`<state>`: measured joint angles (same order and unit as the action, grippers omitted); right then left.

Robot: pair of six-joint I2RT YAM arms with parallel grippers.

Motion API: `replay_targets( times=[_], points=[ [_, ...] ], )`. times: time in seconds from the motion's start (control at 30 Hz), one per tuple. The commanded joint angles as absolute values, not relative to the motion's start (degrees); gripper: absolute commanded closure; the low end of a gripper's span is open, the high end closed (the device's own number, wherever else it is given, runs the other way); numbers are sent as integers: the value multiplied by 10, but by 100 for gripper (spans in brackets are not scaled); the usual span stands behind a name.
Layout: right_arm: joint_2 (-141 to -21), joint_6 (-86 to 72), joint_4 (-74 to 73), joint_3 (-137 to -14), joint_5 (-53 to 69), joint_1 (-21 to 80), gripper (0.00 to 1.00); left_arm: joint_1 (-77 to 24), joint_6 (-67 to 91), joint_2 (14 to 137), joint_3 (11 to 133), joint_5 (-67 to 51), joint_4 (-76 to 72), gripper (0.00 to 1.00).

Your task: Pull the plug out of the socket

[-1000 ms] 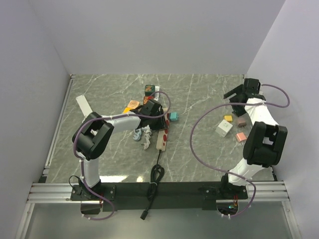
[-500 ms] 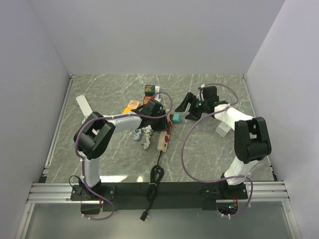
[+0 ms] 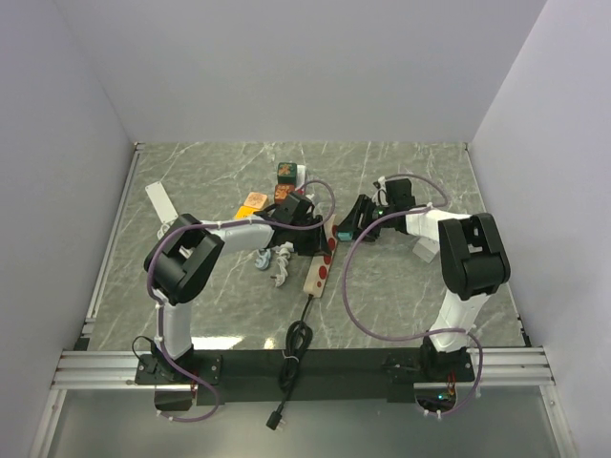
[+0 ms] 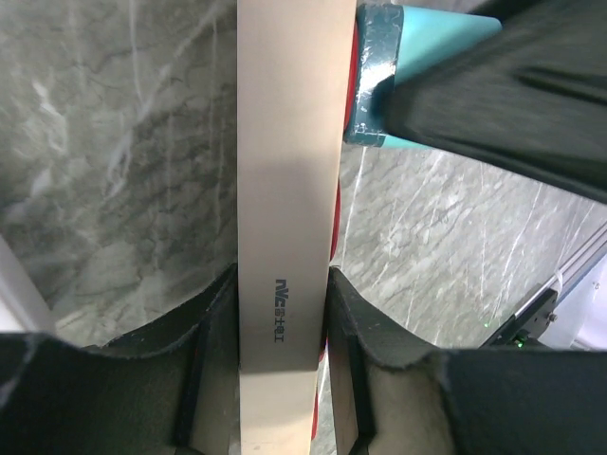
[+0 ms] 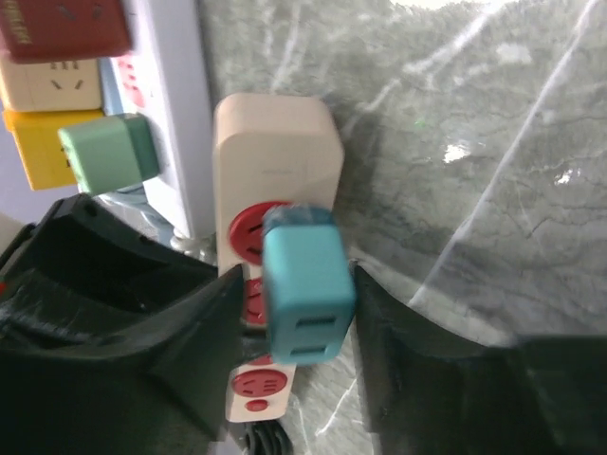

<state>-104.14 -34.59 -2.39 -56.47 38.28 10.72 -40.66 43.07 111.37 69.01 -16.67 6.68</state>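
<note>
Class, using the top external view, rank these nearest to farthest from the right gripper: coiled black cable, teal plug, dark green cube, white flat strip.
1. Teal plug, at the right gripper.
2. Dark green cube, far side.
3. Coiled black cable, near edge.
4. White flat strip, far left.

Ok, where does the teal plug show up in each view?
Top external: the teal plug sits near the centre, at the far end of the beige power strip.
Left wrist: teal plug at the top right, beside the strip's right edge.
Right wrist: teal plug at the centre, on the strip.
Shared landmark: the beige power strip.
</note>
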Motion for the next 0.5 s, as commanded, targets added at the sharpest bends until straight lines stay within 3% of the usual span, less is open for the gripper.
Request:
replay_targets(
  times=[0.0,0.17,0.2,0.3,0.47],
  points=[
    [-1060,-343,-1,-570,402,112,49,-417,416,1123,686,-193,78,99],
    [-1071,-344,-1,-569,407,113,65,-416,416,1122,686,-192,76,99],
    [-1072,-343,-1,-572,411,113,79,-417,416,1123,686,-191,76,99],
    [-1074,-338,-20,-591,415,108,100,-417,416,1135,691,-174,97,100],
    [-1091,-313,-99,-669,425,65,100,-417,412,1139,670,-148,103,100]
  ],
)
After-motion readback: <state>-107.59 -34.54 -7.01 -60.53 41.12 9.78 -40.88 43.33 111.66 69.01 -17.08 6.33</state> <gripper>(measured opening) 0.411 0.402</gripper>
